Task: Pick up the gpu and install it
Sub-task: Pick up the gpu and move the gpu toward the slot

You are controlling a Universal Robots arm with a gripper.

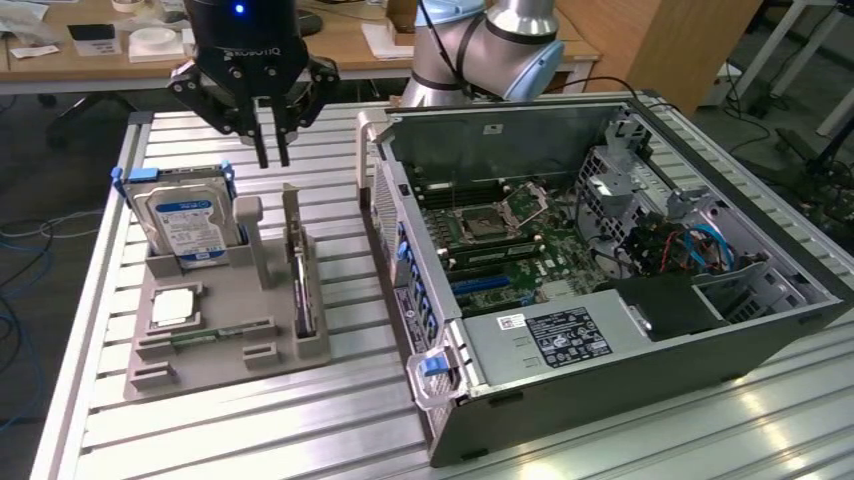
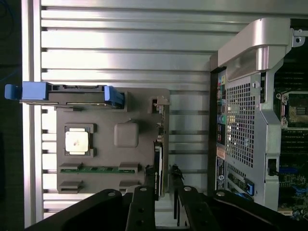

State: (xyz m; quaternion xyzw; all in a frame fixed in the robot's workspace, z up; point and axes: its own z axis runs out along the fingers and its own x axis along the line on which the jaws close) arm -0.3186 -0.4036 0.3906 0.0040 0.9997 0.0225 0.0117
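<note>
Hovering slightly parted and empty, gripper [image 1: 274,158] hangs above gpu [image 1: 304,292], hard drive [image 1: 187,215] beside.

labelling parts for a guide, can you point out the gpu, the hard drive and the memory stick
gpu [image 2: 157,156]: wrist view, on the dark board seen edge-on.
hard drive [image 1: 186,222]: exterior view, on its blue-white label.
memory stick [image 2: 98,168]: wrist view, on the middle of the green strip.
</note>
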